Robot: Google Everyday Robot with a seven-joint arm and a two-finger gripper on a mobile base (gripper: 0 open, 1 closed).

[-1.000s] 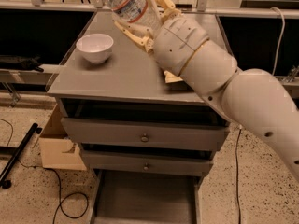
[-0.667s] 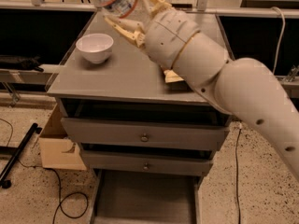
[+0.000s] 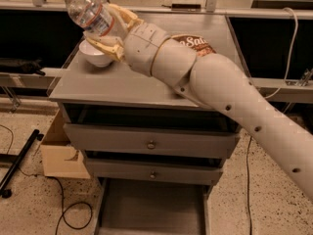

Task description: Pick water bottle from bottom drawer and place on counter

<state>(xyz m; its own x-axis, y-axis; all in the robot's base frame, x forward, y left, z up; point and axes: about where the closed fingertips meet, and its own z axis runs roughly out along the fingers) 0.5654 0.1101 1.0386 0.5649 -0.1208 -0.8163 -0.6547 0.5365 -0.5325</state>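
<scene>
The water bottle (image 3: 87, 12) is clear with a white cap and a reddish label band. It is held tilted in the air, cap up and to the left, above the counter's (image 3: 132, 84) back left part. My gripper (image 3: 108, 27) is shut on the water bottle, its tan fingers (image 3: 122, 16) wrapping the lower half. Just under the bottle sits a white bowl (image 3: 95, 55) on the counter, partly hidden by the gripper. The bottom drawer (image 3: 151, 209) stands pulled out at the frame's lower edge, its grey floor bare.
A brown snack bag (image 3: 195, 44) lies on the counter behind my arm. Two knobbed drawer fronts (image 3: 150, 143) are slightly ajar. A cardboard box (image 3: 61, 155) and cables sit on the floor at left. More cables hang at the right.
The arm has swung left with the water bottle, carrying it from over the counter's middle to above the white bowl. The view has not shifted.
</scene>
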